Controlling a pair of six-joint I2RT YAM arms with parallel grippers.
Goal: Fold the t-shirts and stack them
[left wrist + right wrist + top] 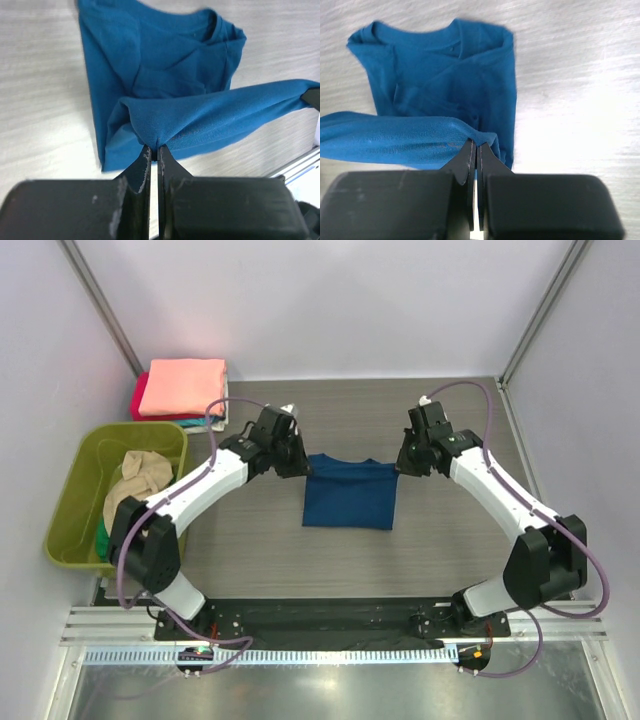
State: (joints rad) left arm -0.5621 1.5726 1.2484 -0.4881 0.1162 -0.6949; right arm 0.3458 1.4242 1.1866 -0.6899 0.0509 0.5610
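A blue t-shirt point(349, 498) lies partly folded in the middle of the table, collar away from the arms' bases. Its far edge is pinched at both corners and stretched between the two grippers. My left gripper point(304, 469) is shut on the left corner, and in the left wrist view the cloth point(165, 95) bunches at the fingertips point(154, 149). My right gripper point(398, 468) is shut on the right corner, where the fabric point(440, 85) folds over the tips point(476, 145). A folded stack at the back left has a salmon-pink shirt point(182, 386) on top, with red point(138, 402) and teal point(192, 425) beneath.
An olive-green tub point(75, 510) stands at the left table edge, holding a tan shirt point(140, 476) and a bit of green cloth point(102, 533). Grey walls and metal posts close in the table on three sides.
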